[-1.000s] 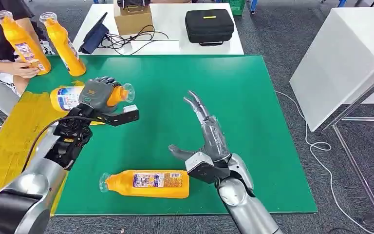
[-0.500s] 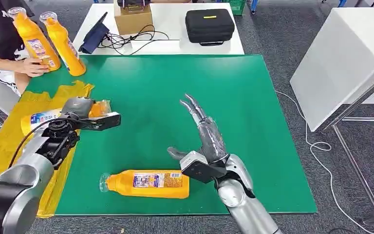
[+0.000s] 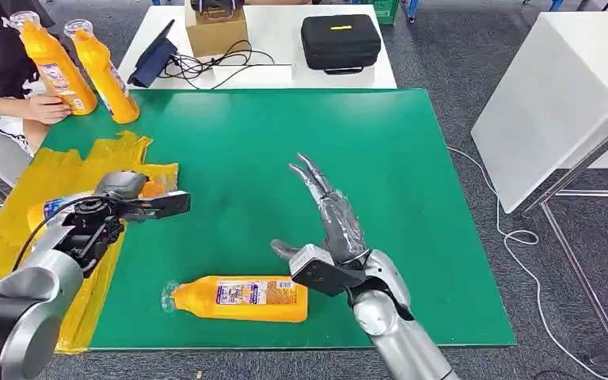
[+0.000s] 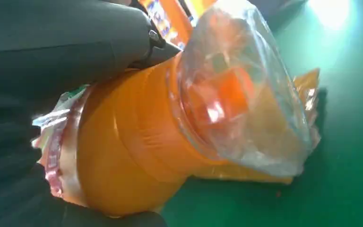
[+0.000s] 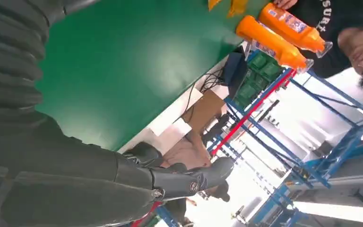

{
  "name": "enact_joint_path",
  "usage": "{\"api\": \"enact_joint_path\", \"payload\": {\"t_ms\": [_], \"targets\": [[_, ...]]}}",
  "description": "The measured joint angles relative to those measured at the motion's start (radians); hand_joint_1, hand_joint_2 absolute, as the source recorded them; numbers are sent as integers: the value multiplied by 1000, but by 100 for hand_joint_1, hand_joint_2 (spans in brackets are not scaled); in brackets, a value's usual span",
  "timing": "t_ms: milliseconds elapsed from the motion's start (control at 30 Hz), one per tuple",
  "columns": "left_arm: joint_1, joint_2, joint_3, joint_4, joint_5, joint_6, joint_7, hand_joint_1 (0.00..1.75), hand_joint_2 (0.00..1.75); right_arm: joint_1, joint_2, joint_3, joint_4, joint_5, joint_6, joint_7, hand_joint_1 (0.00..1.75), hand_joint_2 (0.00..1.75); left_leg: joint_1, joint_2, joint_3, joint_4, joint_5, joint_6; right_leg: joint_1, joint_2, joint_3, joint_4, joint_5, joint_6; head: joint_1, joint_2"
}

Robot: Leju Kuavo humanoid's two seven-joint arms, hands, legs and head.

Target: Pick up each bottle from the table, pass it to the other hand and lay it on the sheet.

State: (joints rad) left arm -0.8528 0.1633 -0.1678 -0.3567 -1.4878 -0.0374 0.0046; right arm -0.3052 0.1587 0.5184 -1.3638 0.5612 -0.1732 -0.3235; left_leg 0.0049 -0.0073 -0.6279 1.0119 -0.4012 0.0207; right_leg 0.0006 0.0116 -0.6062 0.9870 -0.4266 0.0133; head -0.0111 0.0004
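One bottle (image 3: 55, 207): carried down onto the yellow sheet (image 3: 16, 237) since a second ago, nearly laid.
Left hand (image 3: 119, 190): still clenched around it.
Second bottle (image 3: 241, 298): lying unmoved on the green worktop (image 3: 412, 158).
Right hand (image 3: 328, 226): empty, fingers spread.

Grey carpet floor (image 3: 475, 55) surrounds the green worktop (image 3: 285, 134); a white table (image 3: 269, 39) behind, blue shelving (image 5: 321, 156) beyond.

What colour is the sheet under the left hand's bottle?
Yellow sheet, crinkled, on the green table; clearest in the head view.
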Motion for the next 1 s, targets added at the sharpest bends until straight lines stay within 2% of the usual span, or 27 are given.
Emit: {"api": "enact_joint_path", "payload": {"t_ms": [233, 267, 900, 1000], "targets": [[0, 0, 12, 14, -10, -23, 8, 0, 175, -21, 0, 11, 15, 17, 9, 24, 0, 175, 0, 0, 0, 0, 0, 0, 0, 0, 0, 0, 0, 0, 0, 0], [0, 0, 13, 15, -10, -24, 8, 0, 0, -23, 0, 12, 17, 17, 9, 24, 0, 175, 0, 0, 0, 0, 0, 0, 0, 0, 0, 0, 0, 0, 0, 0], [-14, -50, 92, 5, 87, -20, -83, 0, 0, -14, 0, 13, 20, 31, 12, 28, 0, 175, 0, 1, 1, 0, 0, 0, 0, 0, 0, 0, 0, 0, 0, 0], [-13, -58, 119, -9, 182, 20, -184, 0, 0, -9, 0, 13, 19, 38, 12, 29, 0, 175, 0, 0, 1, 0, 0, 0, 0, 0, 0, 0, 0, 0, 0, 0]]}}
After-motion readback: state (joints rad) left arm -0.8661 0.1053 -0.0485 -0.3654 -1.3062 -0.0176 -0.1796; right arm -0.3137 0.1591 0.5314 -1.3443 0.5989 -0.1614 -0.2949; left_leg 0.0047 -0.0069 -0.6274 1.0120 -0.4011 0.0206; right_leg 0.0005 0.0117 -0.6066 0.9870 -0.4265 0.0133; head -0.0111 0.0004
